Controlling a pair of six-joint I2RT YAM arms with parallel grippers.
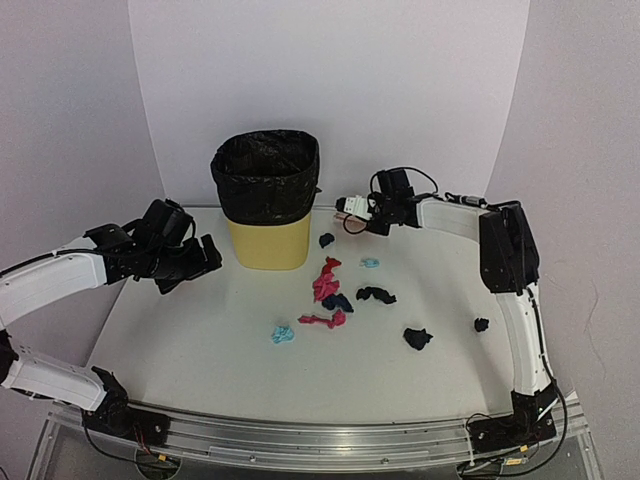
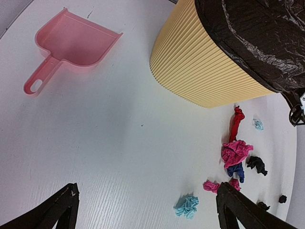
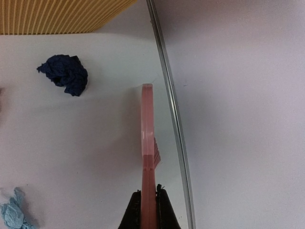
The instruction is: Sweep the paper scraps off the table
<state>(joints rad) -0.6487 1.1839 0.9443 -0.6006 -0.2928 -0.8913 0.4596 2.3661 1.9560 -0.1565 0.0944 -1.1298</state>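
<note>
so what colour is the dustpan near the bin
Pink. The dustpan shows best in the left wrist view.

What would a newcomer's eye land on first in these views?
The yellow ribbed bin with a black bag liner, standing at the back of the white table, and the scatter of pink, navy, black and light blue crumpled paper scraps just in front and right of it. Next, the right gripper shut on a thin pink plastic brush, and the pink plastic dustpan lying free beside the bin.
</note>
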